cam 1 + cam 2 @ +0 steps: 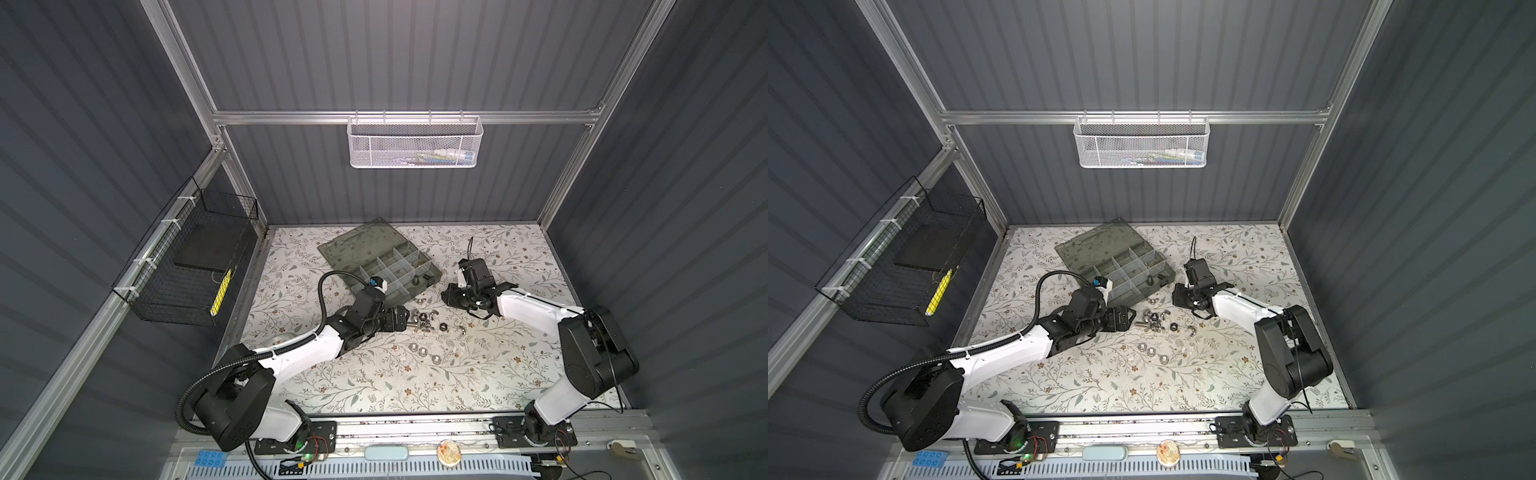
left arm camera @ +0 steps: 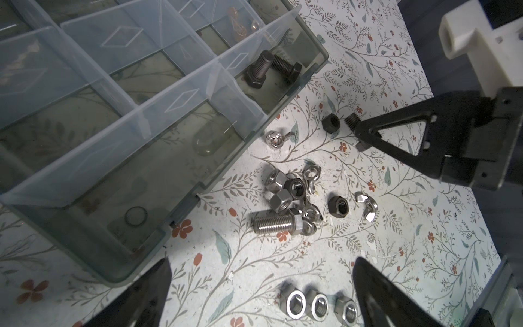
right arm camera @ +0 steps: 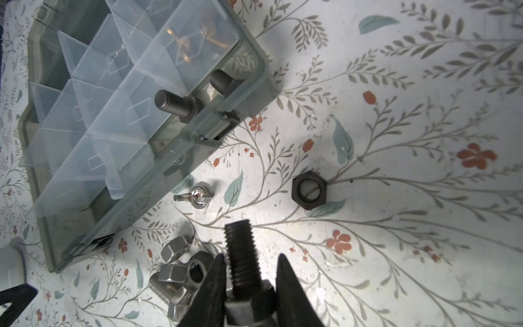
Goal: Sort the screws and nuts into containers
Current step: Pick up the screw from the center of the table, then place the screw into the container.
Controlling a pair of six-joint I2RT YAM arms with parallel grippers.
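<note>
The grey-green organizer case (image 1: 432,272) lies open at the back of the table, its containers split by pale dividers (image 2: 175,102). Two black screws (image 2: 268,70) lie in a corner compartment, brass-coloured pieces (image 3: 184,42) in another. My right gripper (image 3: 251,256) is shut on a black screw (image 3: 242,249), held by its head just off the case's corner above a black nut (image 3: 310,189). My left gripper (image 2: 261,260) is open and empty, low over the table beside a pile of nuts (image 1: 424,322) with a silver screw (image 2: 274,223). Three silver nuts (image 2: 318,305) sit in a row near one finger.
The case's smoky lid (image 1: 361,241) lies flat behind the compartments. A wing nut (image 3: 198,195) rests by the case wall. A white mesh basket (image 1: 415,141) hangs on the back wall, a black wire basket (image 1: 187,270) on the left wall.
</note>
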